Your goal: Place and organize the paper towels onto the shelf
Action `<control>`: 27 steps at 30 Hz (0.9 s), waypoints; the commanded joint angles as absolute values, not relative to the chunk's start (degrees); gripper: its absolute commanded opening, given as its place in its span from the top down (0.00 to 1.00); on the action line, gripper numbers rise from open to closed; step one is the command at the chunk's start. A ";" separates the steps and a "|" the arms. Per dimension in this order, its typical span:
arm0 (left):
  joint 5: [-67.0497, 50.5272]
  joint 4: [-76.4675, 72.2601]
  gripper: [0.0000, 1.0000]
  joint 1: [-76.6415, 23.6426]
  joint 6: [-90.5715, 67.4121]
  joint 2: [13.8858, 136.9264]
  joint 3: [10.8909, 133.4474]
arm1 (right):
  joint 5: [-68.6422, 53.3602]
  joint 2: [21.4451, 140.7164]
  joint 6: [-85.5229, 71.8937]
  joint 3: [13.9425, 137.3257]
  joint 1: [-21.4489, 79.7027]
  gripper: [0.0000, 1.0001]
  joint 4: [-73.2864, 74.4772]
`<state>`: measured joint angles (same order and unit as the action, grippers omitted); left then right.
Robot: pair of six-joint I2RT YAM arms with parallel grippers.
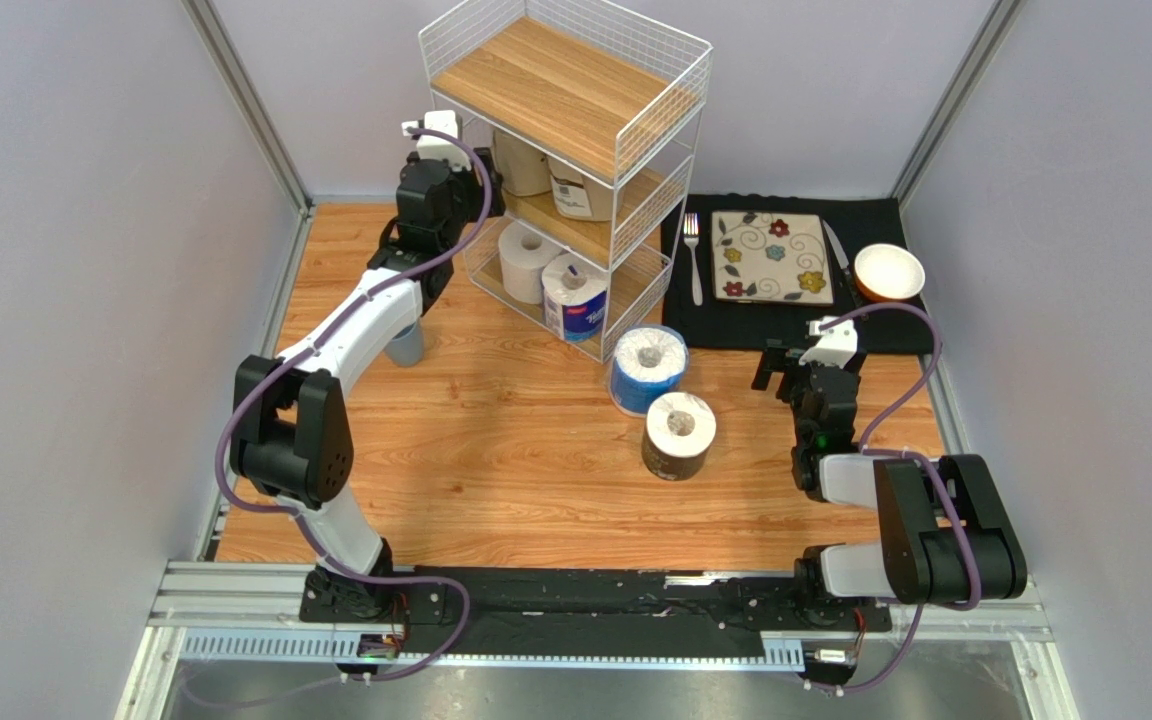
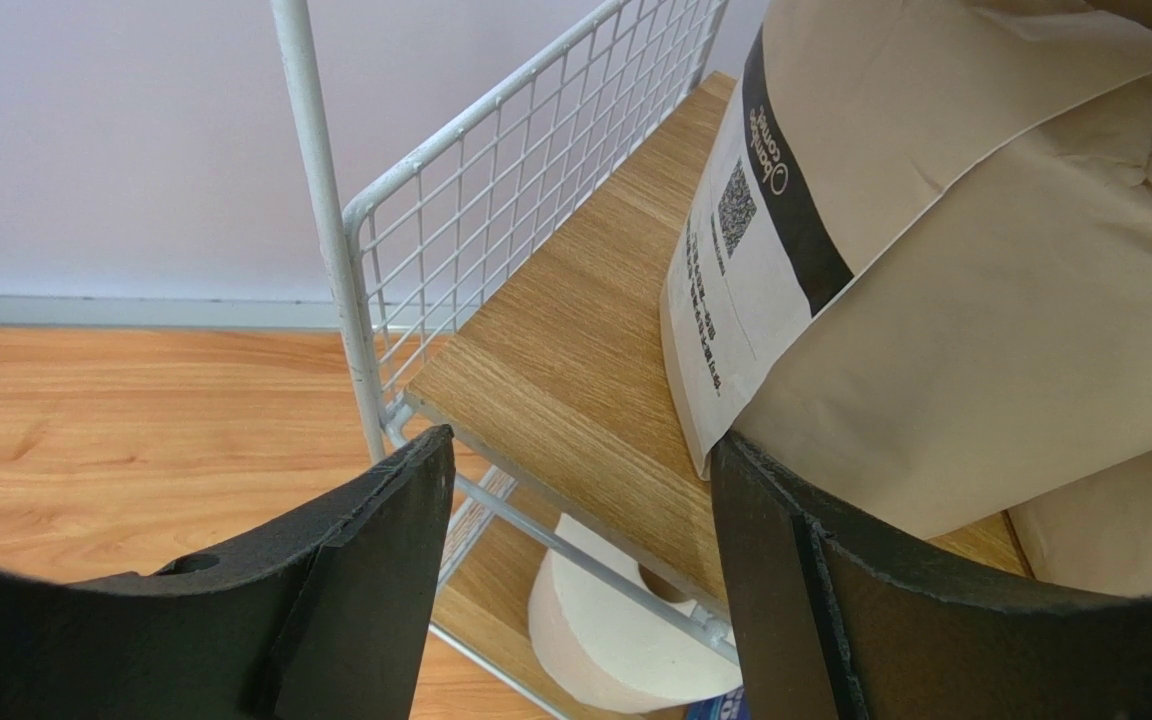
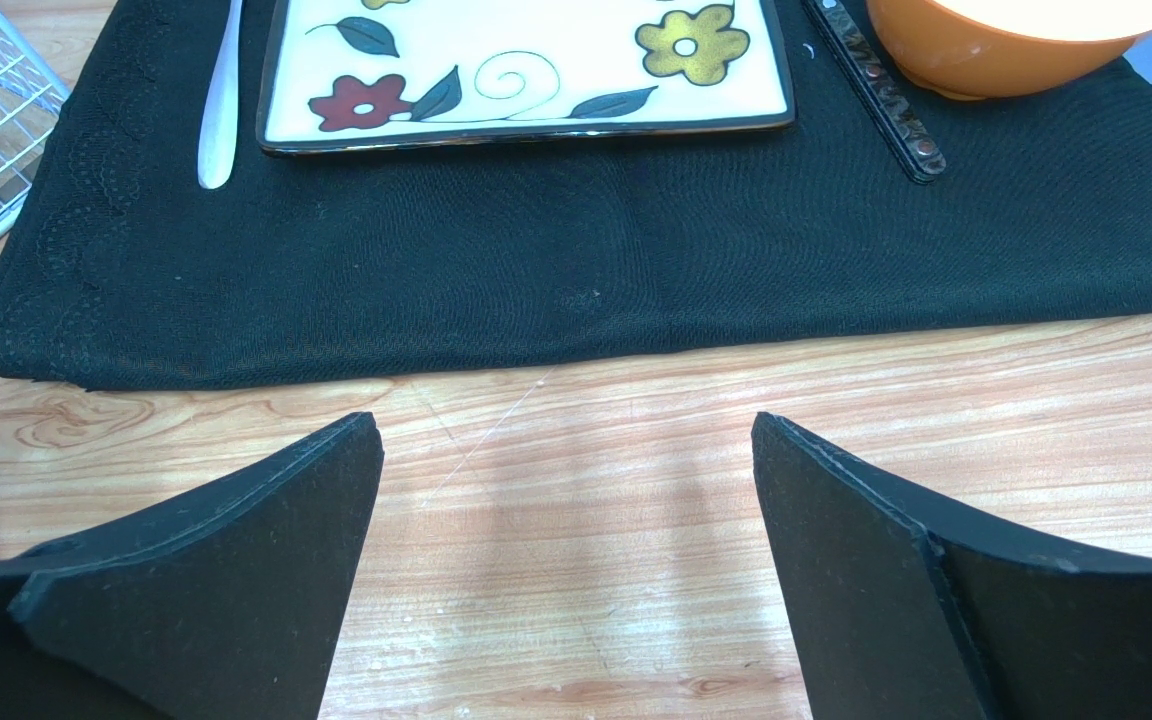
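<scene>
We had the shelf (image 1: 560,83) at the table's (image 1: 507,435) 12 o'clock, middle-tier rolls (image 1: 579,191) above bottom-tier rolls (image 1: 525,258). Two loose rolls (image 1: 648,368) stood on the table at the shelf's 5 o'clock. The mat (image 1: 732,323) at its 3 o'clock carried fork (image 1: 692,255), plate (image 1: 772,257), bowl (image 1: 889,273), left to right.

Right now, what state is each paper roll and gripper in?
Left gripper: open, at shelf's middle tier.
Right gripper: open, empty.
Tan-wrapped rolls: shelved, middle tier.
White rolls: shelved, bottom tier.
Blue-wrapped roll: upright on table.
Dark-wrapped roll: upright on table.
</scene>
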<state>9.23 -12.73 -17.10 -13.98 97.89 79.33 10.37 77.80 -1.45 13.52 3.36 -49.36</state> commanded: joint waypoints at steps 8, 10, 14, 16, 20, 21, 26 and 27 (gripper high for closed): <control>11.42 -10.47 0.28 -16.96 -16.07 81.31 71.73 | 10.63 77.08 -1.14 14.85 3.51 0.01 -50.89; 11.78 -8.97 0.28 -16.96 -17.22 77.11 68.40 | 10.63 77.08 -1.14 14.94 3.51 0.01 -50.89; 10.03 -2.05 0.28 -16.96 -21.34 69.98 62.24 | 10.63 77.08 -1.14 14.85 3.52 0.01 -50.89; 9.14 -0.27 0.28 -16.96 -23.80 65.07 57.69 | 10.72 76.99 -1.06 14.77 3.43 0.01 -50.98; 6.60 5.08 0.28 -17.05 -25.84 56.79 50.55 | 16.23 75.51 -3.15 15.46 3.52 0.01 -50.02; 6.50 6.23 0.28 -17.05 -25.93 55.39 49.84 | 17.74 74.72 -3.86 16.51 3.60 0.01 -47.05; 4.83 13.16 0.28 -17.05 -25.49 49.05 47.72 | 25.72 69.09 -7.80 30.82 3.87 0.01 -20.52; 4.57 13.79 0.28 -17.05 -25.23 48.35 47.64 | 26.62 66.82 -12.96 35.90 3.87 0.01 -10.99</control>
<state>6.76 8.43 -17.10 -24.36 52.07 47.33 18.24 73.28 -4.14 22.92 3.36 -32.91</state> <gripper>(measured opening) 0.717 0.993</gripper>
